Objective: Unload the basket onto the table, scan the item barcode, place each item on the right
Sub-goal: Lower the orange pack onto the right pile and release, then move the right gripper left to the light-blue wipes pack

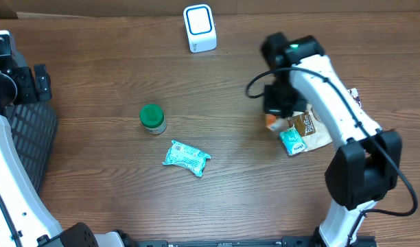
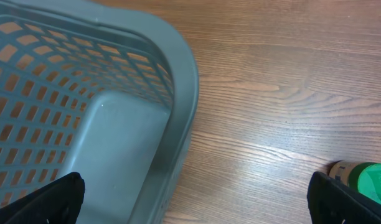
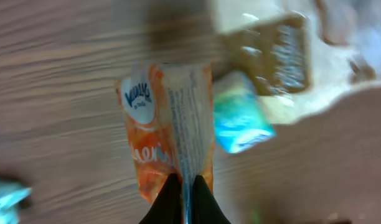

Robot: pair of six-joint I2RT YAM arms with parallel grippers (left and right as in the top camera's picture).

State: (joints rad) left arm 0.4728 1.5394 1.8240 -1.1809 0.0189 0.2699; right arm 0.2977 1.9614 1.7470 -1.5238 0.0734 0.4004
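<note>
So, right fingers are pinched shut on the bottom edge of the orange packet, with the packet's seam running up from between the two tips. The packet is orange and white, with a round blue-white logo near its top left and fine print down the white side. No barcode is readable; the right wrist view is blurred. Just beside it on the right is a small teal packet, and past that a brown packet, the teal one overlapping the brown one's edge. In the overhead view this cluster sits right of centre on the desk. The right arm covers most of the orange packet there, and only an orange corner shows under the wrist. The packet is lifted off the wood.

Left fingers are spread wide with nothing between them, tips at the bottom corners of the left wrist view. They hang over the rim of a grey mesh basket at the far left of the desk. A green-lidded jar stands upright left of centre; it also shows at the bottom right edge of the left wrist view. A larger teal packet lies flat near the jar on its lower right, not touching it. The white scanner with a blue-framed window stands at the top edge of the desk, well apart from the orange packet.
</note>
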